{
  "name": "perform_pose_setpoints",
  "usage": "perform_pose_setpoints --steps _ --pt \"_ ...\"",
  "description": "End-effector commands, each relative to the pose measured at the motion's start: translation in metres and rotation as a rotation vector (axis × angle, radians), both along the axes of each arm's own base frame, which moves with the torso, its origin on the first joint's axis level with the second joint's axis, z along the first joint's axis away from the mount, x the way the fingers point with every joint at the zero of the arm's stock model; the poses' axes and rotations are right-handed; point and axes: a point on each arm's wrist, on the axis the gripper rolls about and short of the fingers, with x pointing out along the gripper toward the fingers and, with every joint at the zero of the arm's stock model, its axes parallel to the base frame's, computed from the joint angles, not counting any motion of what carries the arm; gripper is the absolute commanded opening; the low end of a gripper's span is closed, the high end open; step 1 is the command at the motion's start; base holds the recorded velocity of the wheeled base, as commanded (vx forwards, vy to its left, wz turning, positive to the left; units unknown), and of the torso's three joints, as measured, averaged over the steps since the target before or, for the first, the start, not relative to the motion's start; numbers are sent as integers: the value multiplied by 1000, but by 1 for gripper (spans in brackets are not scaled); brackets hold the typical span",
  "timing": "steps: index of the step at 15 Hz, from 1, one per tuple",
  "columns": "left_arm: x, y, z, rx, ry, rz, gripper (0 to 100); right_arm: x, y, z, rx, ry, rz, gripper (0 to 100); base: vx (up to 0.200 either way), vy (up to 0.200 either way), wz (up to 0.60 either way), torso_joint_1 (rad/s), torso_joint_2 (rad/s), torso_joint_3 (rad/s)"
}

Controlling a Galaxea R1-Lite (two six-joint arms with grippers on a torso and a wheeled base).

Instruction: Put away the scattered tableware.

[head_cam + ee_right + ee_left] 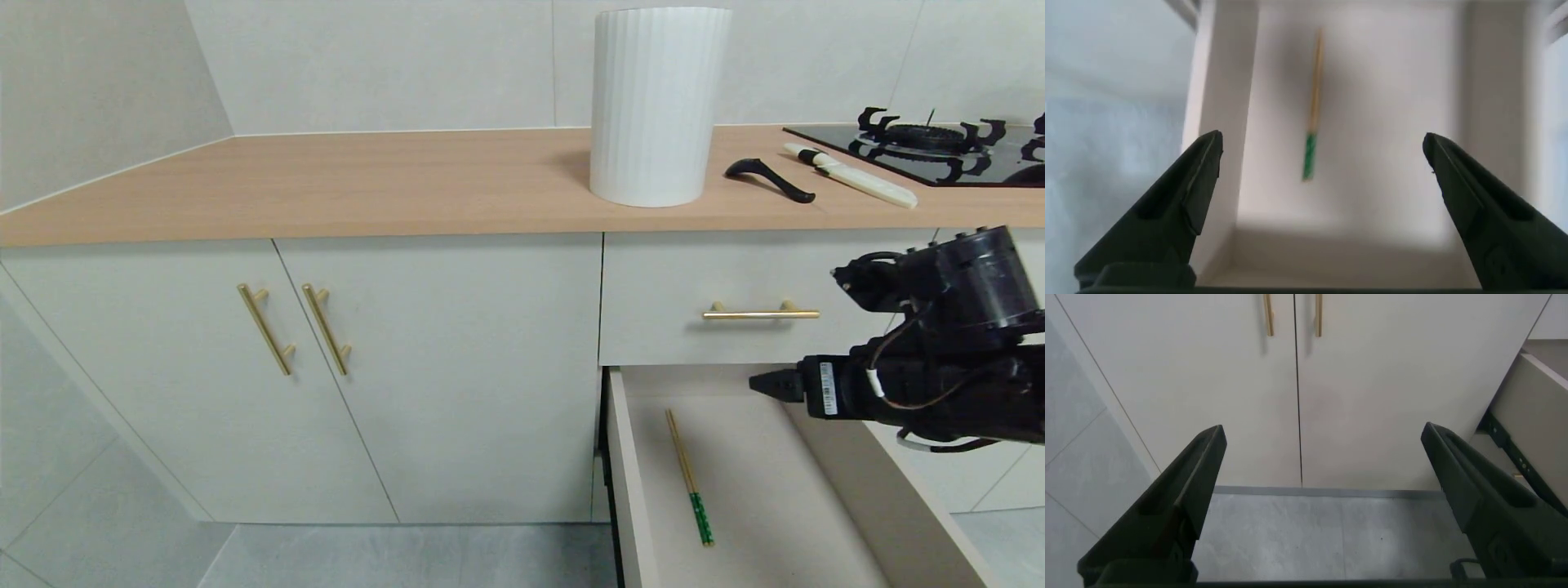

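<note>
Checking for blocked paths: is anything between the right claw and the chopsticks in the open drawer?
Nothing visible. The open right claw hangs above the drawer, and the chopsticks lie uncovered on its floor.

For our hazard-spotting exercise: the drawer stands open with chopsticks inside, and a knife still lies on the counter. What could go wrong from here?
1. The open right gripper hangs over the drawer, below the upper handle; rising toward the counter, it may strike that handle.
2. The knife lies beside the hob and a black utensil; a grasp might nudge either.
3. The chopsticks lie loose and may slide when the drawer shuts.
</note>
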Motion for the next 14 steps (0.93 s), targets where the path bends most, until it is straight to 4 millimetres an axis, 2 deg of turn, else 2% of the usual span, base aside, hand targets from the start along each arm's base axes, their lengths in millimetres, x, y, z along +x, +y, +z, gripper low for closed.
perform_pose_setpoints --steps 1,5,14 --pt "0 0 0 0 0 1 100 -21 -13 23 13 -98 -8 100 0 0 0 0 0 0" --pt "0 0 0 0 0 1 100 -26 -16 32 32 -149 -8 100 0 0 0 0 0 0" --pt "0 0 0 0 0 1 100 -23 -19 30 13 -145 -17 100 0 0 0 4 -19 -16"
